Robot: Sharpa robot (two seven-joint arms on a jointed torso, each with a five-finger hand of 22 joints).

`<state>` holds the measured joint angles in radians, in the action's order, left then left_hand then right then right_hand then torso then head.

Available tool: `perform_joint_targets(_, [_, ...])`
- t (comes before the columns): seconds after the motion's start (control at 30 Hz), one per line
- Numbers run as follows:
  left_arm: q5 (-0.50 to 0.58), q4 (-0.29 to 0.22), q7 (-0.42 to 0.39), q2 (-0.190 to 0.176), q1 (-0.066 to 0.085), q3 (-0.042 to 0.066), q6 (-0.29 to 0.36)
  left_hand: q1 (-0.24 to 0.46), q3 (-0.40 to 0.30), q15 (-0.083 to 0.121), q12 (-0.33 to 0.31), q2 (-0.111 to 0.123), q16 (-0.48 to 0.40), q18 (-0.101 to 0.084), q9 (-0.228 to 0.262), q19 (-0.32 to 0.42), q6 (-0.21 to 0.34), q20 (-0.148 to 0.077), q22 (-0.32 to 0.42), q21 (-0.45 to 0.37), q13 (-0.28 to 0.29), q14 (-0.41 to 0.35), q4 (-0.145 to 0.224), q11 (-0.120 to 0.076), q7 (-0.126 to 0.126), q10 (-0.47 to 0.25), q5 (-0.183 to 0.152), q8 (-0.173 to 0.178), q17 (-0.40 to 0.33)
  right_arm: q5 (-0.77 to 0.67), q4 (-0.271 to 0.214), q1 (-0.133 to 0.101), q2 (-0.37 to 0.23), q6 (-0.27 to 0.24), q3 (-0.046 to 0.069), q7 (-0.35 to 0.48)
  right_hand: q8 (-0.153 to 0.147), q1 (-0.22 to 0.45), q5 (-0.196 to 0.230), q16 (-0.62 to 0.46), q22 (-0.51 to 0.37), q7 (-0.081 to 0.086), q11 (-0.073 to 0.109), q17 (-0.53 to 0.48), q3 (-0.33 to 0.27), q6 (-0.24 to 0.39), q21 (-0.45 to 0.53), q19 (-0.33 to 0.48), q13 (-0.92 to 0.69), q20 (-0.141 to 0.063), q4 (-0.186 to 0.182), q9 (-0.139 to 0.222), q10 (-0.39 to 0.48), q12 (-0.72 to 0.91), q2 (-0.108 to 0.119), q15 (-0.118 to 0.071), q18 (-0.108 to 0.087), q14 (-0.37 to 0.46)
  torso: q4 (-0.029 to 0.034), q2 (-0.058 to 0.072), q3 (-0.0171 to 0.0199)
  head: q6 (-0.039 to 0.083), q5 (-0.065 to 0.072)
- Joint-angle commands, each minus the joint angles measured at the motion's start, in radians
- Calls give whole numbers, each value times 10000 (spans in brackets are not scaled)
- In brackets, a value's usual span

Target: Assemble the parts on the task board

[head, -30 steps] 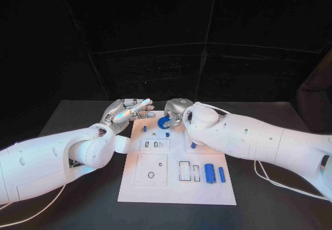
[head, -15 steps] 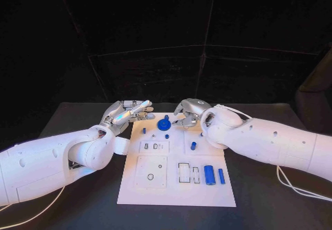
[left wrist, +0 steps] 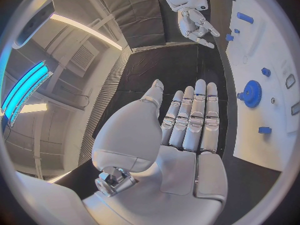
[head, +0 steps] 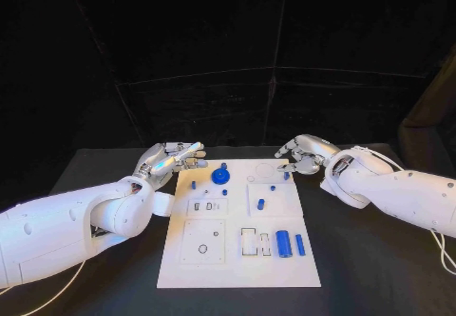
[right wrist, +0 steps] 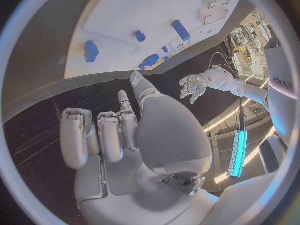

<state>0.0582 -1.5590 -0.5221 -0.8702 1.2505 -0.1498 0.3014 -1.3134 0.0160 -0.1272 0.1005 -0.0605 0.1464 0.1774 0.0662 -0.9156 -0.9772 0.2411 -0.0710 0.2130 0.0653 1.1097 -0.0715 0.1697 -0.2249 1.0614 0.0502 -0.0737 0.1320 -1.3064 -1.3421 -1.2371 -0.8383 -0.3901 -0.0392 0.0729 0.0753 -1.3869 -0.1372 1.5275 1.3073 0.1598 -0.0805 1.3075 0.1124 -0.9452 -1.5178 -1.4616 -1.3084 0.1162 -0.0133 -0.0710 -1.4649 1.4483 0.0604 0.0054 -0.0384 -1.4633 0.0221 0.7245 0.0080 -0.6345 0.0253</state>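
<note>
The white task board [head: 242, 263] lies mid-table. A blue gear [head: 221, 176] [left wrist: 253, 93] stands on its far part, with small blue pegs [head: 261, 204] around it. Two blue cylinders [head: 282, 242] lie near the board's right edge. My left hand [head: 176, 157] [left wrist: 187, 120] hovers by the board's far left corner, fingers straight and side by side, holding nothing. My right hand [head: 302, 155] [right wrist: 125, 135] hangs just off the far right corner, fingers loosely bent and apart, empty. The left wrist view shows that right hand [left wrist: 197, 22] clear of the board [left wrist: 275, 50].
Rectangular cut-outs and a raised square plate [head: 206, 240] mark the board's near half. Black table [head: 380, 263] surrounds the board on both sides. White cables trail from each arm along the table, one of them [head: 442, 250] at the right.
My right hand has let go of the blue gear and drawn back to the right, off the board. The gear now stands alone on the board. The left hand has barely moved.
</note>
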Motion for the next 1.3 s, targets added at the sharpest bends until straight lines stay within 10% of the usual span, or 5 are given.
perform_joint_targets(0.03, [-7, 39, -131, 38, 2, 1, -166, 26, 6, -11, -69, -60, -53, 69, -13, -70, -28, 15, 17, -40, -10, 24, 49, 16, -4, 2, 5, 34, 17, 780, 168, -16, -115, 71, 2, 833, -10, 25, -74, -66, 1141, -18, 92, 1369, -85, 1, 66, 62, -1555, -44, -14, 17, -379, -61, 70, -75, 22, -800, -4, 15, 13, -38, 82])
perform_joint_targets(1.3, [-7, 211, -108, 186, -40, -41, -240, 2, -5, -9, -73, -72, -66, 70, -11, -74, -40, 15, 20, -52, -8, 31, 79, 11, -1, 16, 5, 33, 19, 738, 1559, 526, 269, 1006, -3, 581, -20, 203, -104, -71, 1077, 52, 34, 1390, -545, 299, 106, 111, -1569, 3, -151, 6, -382, -62, -92, -10, 7, -806, 34, 10, -38, -203, 209])
